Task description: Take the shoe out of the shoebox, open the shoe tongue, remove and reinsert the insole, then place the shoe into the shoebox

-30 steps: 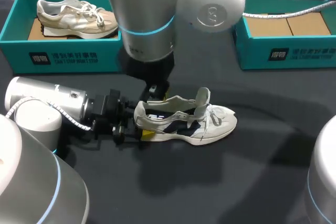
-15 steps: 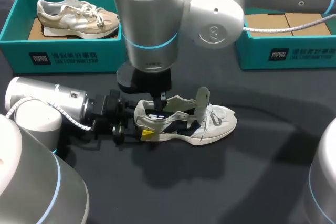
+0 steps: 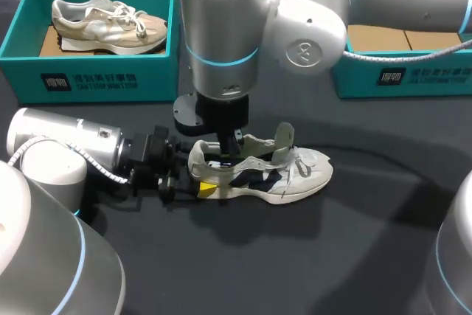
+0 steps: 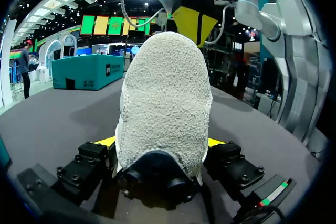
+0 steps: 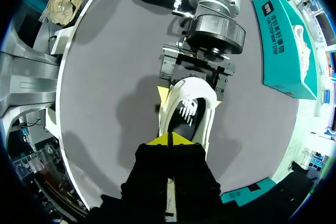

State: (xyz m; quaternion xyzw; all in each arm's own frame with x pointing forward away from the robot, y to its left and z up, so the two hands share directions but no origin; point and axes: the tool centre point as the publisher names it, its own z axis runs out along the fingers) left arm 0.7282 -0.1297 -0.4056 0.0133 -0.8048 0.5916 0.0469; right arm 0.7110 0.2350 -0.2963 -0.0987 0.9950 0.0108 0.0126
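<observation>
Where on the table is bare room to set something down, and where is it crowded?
Free: the table strip in front of the white shoe, toward the near edge, and the patch between its toe and the right shoebox. Crowded: the heel, clamped by the jaws of the left arm, with the right arm above.

White-navy shoe [image 3: 258, 171] upright, tongue lifted, outside teal shoebox [image 3: 402, 77]

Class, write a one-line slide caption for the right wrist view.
Right pincer, tips together, poised over the shoe whose heel the left pincer clamps.
</observation>
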